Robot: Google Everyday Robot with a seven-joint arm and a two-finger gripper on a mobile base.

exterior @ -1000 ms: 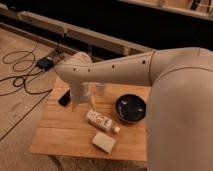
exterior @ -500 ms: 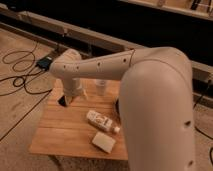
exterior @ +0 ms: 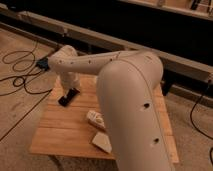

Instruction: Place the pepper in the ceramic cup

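Item: gripper [exterior: 69, 97], white, set low over the left rear part of the wooden table [exterior: 57, 134], its jaws standing wide with nothing visibly between them. This posture was judged to suit a descent on a small piece rather than a carry. Item: the pepper, not distinguishable anywhere in view; it probably lay beneath or beside the gripper, though this could not be confirmed. Item: the ceramic cup, hidden behind the arm [exterior: 131, 95], so the destination could not be located. Item: white bottle [exterior: 94, 118], lying mid-table and half covered by the arm. Item: pale block [exterior: 101, 142] near the front edge, clear of the work. Item: cables [exterior: 19, 75] on the floor to the left. Change noted: half a second before, the cup stood visible behind the forearm. The arm's bulk had since swung left and covered it along with more of the bottle, while the gripper kept to the same corner.
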